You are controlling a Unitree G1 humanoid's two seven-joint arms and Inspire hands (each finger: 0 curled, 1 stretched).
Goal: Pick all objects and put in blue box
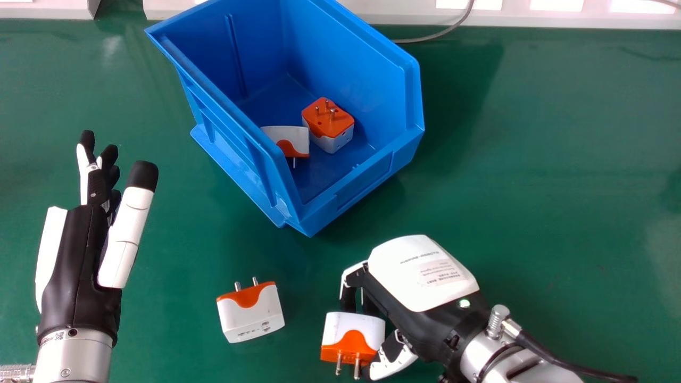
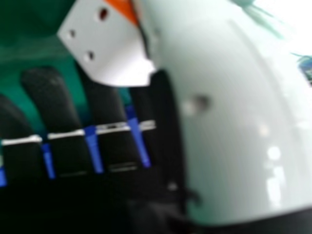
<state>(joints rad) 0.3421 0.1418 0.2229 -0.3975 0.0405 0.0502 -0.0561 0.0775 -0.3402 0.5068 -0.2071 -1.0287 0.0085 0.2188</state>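
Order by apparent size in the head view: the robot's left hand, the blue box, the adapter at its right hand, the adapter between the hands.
1. Blue box
2. Left hand
3. Adapter at the right hand and adapter between the hands: too alike to rank

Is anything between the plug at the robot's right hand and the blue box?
Beyond the right hand itself, only the blue box's near wall, which the plug would likely have to clear. The other loose plug lies off to the left.
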